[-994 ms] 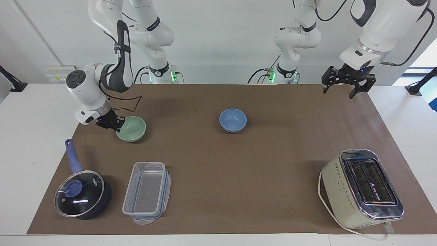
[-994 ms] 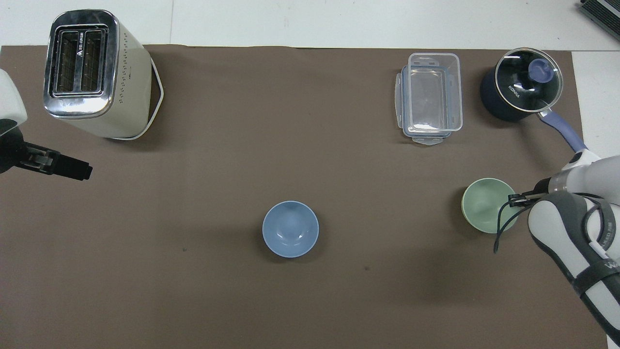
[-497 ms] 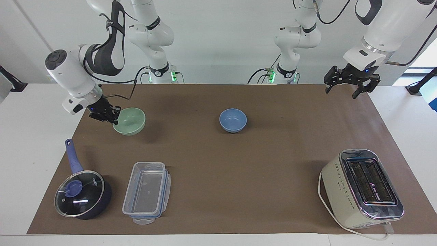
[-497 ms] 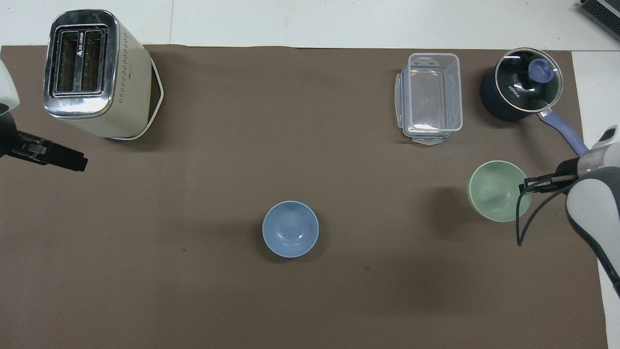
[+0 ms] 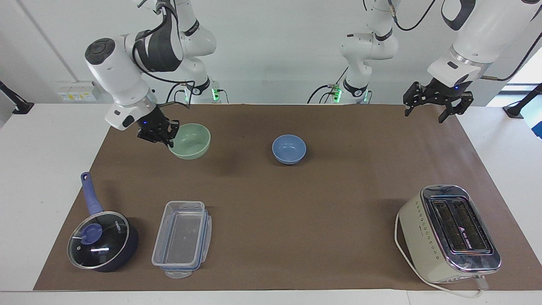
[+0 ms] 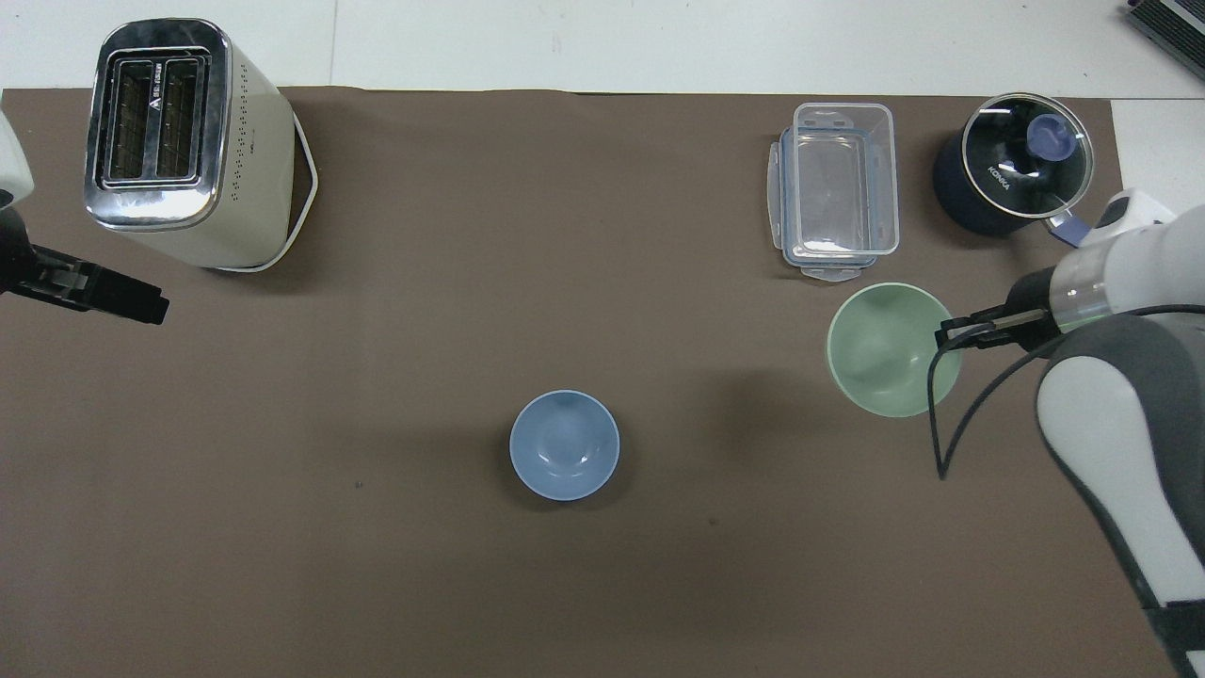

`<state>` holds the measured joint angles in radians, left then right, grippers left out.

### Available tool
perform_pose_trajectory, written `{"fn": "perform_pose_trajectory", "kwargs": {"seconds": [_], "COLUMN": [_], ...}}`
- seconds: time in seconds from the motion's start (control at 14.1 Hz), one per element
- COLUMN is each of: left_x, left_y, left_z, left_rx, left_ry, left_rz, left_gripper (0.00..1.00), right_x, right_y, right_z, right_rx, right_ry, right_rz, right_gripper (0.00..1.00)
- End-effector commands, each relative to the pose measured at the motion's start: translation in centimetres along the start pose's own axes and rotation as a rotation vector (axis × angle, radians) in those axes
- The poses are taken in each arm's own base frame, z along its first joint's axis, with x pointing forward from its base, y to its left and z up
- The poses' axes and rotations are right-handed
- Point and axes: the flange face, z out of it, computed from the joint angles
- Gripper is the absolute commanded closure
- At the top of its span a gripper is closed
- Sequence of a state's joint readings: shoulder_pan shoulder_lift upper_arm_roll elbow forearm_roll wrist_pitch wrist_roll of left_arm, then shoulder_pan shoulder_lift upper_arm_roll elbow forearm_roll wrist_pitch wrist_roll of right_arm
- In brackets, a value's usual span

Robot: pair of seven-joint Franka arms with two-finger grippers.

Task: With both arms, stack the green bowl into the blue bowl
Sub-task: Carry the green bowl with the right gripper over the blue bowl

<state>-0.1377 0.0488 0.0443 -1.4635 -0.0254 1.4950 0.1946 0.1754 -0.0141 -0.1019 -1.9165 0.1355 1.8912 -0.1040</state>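
Note:
The pale green bowl [image 5: 192, 142] hangs tilted in the air above the brown mat at the right arm's end of the table, and it also shows in the overhead view [image 6: 890, 350]. My right gripper [image 5: 169, 137] [image 6: 946, 334] is shut on its rim. The light blue bowl [image 5: 288, 149] [image 6: 565, 444] stands upright on the mat near the table's middle, apart from the green bowl. My left gripper [image 5: 424, 115] [image 6: 122, 303] is open and empty, raised over the mat's edge at the left arm's end, and waits.
A cream toaster [image 5: 449, 233] [image 6: 179, 141] stands far from the robots at the left arm's end. A clear plastic container [image 5: 182, 239] [image 6: 836, 188] and a dark blue saucepan with glass lid [image 5: 101, 241] [image 6: 1012, 174] stand far from the robots at the right arm's end.
My right gripper has lifted the green bowl off the mat and carried it toward the blue bowl. The left gripper has barely moved. The blue bowl has not moved.

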Motion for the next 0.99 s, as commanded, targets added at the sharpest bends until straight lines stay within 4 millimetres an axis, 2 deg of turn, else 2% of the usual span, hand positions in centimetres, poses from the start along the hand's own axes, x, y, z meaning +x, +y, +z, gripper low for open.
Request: {"fn": "perform_pose_trajectory", "kwargs": {"seconds": [0.0, 0.21, 0.43, 0.64, 0.78, 0.92], "left_x": [-0.1, -0.2, -1.1, -1.6, -1.6, -1.6], "left_y": [-0.2, -0.2, -0.6, -1.1, -1.1, -1.1], "left_z": [-0.4, -0.3, -0.5, -0.4, -0.4, -0.4], "left_rx": [0.008, 0.007, 0.003, -0.001, -0.001, -0.001], "left_ry": [-0.004, -0.007, -0.012, -0.016, -0.016, -0.016], "left_rz": [-0.037, -0.038, -0.055, -0.069, -0.069, -0.069], "left_gripper": [0.0, 0.0, 0.0, 0.0, 0.0, 0.0], "right_x": [0.6, 0.7, 0.5, -0.1, -0.5, -1.1], "right_y": [-4.7, -11.8, -19.0, -23.2, -27.2, -28.8], "right_z": [0.9, 2.6, 5.1, 5.6, 7.8, 9.3], "right_rx": [0.013, 0.012, 0.018, 0.031, 0.032, 0.026], "right_ry": [-0.007, 0.013, 0.038, 0.045, 0.037, 0.026], "right_rz": [0.058, 0.127, 0.203, 0.235, 0.263, 0.263], "right_gripper": [1.0, 1.0, 1.0, 1.0, 1.0, 1.0]}}
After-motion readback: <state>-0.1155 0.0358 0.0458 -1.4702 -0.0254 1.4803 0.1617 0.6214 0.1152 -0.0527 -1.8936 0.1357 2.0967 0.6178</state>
